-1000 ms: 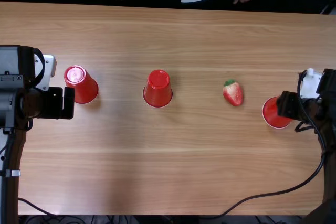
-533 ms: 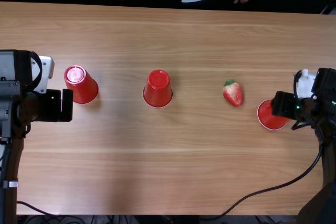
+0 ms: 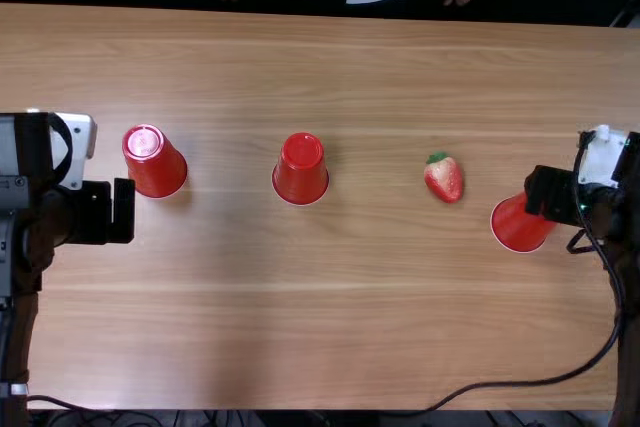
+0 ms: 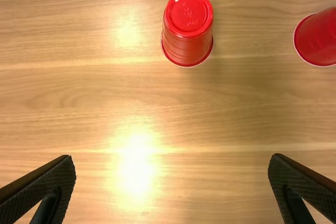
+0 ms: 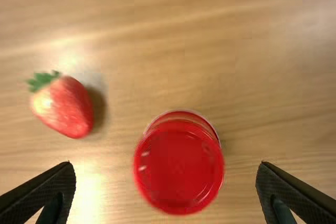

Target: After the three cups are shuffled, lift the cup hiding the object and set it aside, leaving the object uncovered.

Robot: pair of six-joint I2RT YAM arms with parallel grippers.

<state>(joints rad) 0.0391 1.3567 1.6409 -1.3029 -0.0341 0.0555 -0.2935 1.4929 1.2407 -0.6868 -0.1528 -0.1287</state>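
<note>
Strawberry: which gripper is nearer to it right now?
Right. The right gripper is at the set-aside cup, just beside the strawberry. The left gripper is far off on the other side, beyond the middle cup and the left cup.

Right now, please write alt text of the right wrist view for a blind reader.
A strawberry lies uncovered on the wooden table, beside an upside-down red cup. The right arm's two black fingers stand wide apart, either side of the cup, not touching it.
</note>
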